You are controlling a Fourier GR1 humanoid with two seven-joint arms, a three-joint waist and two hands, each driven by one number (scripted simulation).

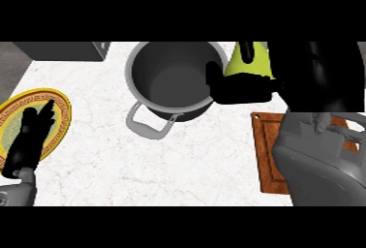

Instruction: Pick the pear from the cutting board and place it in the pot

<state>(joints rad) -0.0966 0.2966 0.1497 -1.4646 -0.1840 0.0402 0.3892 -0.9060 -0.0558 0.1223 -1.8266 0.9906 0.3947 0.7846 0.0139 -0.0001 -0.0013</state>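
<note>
The yellow-green pear [256,62] is up off the board, just right of the pot's right rim, with my right hand [243,88] shut on it; black fingers cross its front and hide its lower part. The grey pot [136,63] stands at the counter's back centre, and one handle [150,127] points toward me. Nothing shows inside the pot. The brown cutting board [268,160] lies at the right, partly under my right forearm [322,164], and its visible part is bare. My left hand [32,133] rests open at the far left.
A yellow patterned plate [63,104] lies at the left edge beneath my left hand. A dark grey box [64,49] stands at the back left. White marble counter [178,164] spreads between the plate and the board.
</note>
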